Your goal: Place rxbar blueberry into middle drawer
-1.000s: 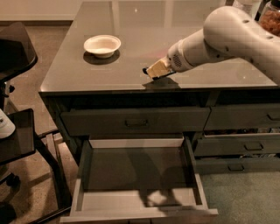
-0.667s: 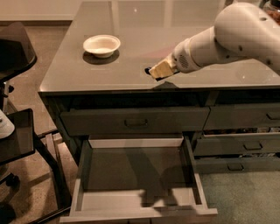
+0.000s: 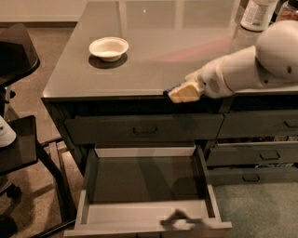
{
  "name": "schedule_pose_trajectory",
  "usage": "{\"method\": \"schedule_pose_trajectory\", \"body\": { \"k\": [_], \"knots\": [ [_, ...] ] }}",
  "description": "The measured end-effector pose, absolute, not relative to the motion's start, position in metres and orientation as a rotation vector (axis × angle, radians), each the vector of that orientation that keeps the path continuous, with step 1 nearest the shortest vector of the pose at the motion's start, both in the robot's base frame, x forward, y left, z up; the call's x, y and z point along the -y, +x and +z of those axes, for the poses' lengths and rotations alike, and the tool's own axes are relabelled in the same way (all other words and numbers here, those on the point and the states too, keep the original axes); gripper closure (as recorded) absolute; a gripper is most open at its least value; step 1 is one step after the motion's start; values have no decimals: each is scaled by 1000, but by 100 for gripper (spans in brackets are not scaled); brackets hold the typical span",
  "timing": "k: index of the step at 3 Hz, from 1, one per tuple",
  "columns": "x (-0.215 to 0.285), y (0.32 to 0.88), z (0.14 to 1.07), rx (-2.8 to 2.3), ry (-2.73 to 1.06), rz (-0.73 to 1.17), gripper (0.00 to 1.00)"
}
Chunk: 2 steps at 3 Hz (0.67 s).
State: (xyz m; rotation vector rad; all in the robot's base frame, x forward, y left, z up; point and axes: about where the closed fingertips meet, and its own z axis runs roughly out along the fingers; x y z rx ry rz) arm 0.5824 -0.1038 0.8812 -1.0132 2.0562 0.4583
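Observation:
My gripper, with tan fingers on a white arm, hangs at the front edge of the desk top, right of centre. It is shut on the rxbar blueberry, of which only a dark blue end shows at the fingers' left. The middle drawer is pulled wide open below and to the left of the gripper. Its pale grey floor holds nothing. The shallower top drawer above it is shut.
A white bowl sits on the grey desk top at the back left. A white bottle stands at the back right. The right column drawers stand slightly out. A black chair stands left of the desk.
My gripper has moved with the bar from over the desk top toward the front edge, and now sits lower and a little further right in view.

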Motion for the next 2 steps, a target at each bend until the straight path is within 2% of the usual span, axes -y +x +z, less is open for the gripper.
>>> {"method": "schedule_pose_trajectory", "body": {
  "k": [2],
  "knots": [
    [108,535,807,-2112,-1011,577,100]
  ]
}}
